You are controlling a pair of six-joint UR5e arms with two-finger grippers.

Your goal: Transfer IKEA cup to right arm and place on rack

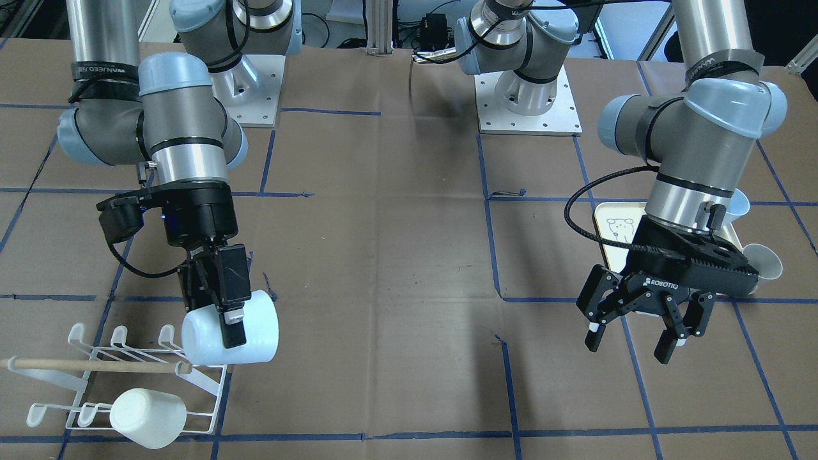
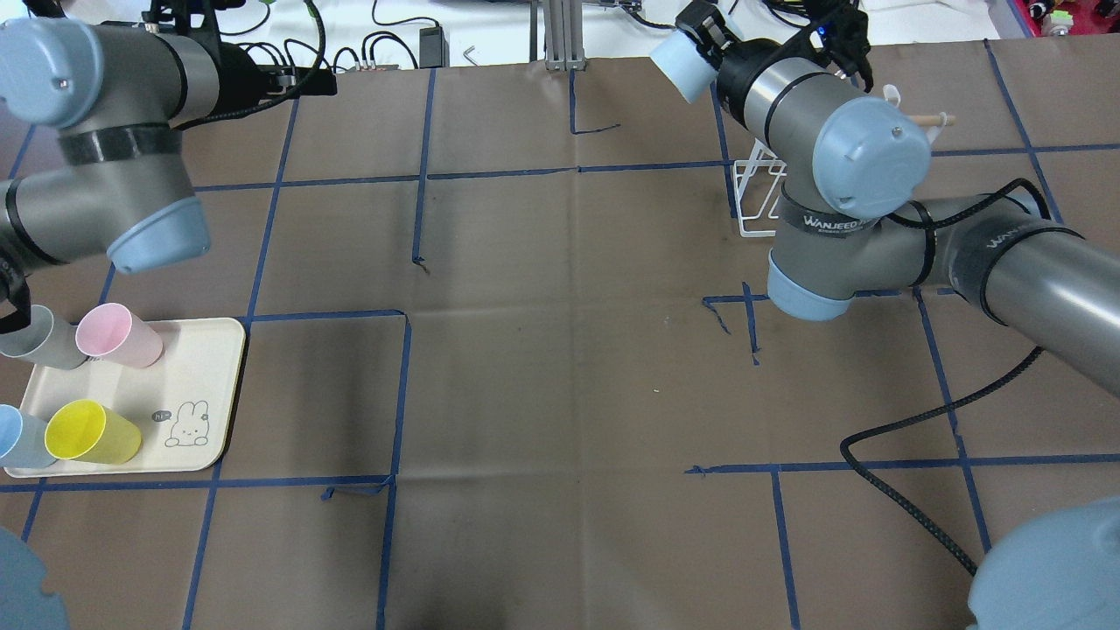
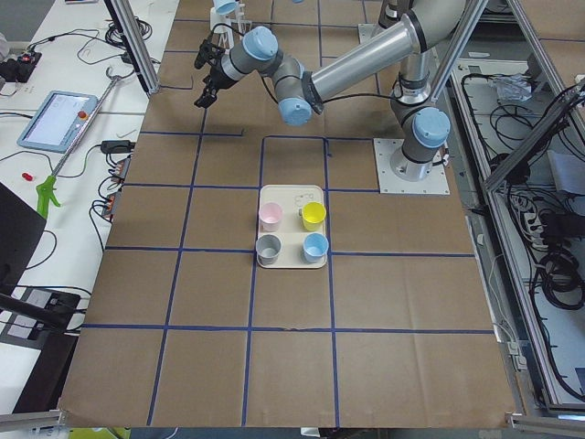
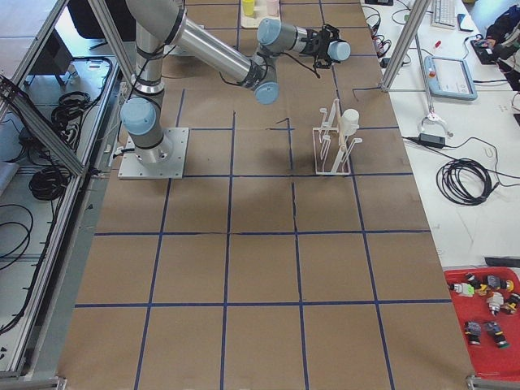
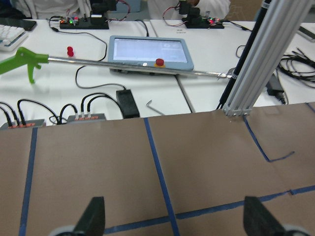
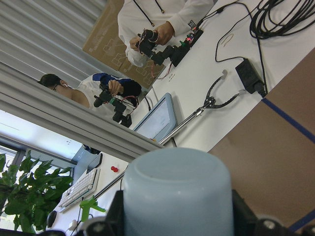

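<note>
My right gripper [image 1: 225,327] is shut on a pale blue IKEA cup [image 1: 259,332]. It holds the cup on its side, high above the table near the white wire rack [image 1: 96,377]. The right wrist view shows the cup's base [image 6: 177,191] between the fingers. A white cup [image 1: 148,418] hangs on the rack's front row of prongs. My left gripper [image 1: 639,332] is open and empty, hovering above the table in front of the cream tray [image 1: 607,236]. Its fingertips [image 5: 93,219] stand wide apart in the left wrist view.
The cream tray [image 2: 206,367] holds pink [image 2: 118,334], grey [image 2: 39,341], yellow [image 2: 92,431] and blue [image 2: 17,436] cups. The rack's wooden dowel [image 1: 96,365] sticks out sideways. Brown paper with blue tape lines covers the table.
</note>
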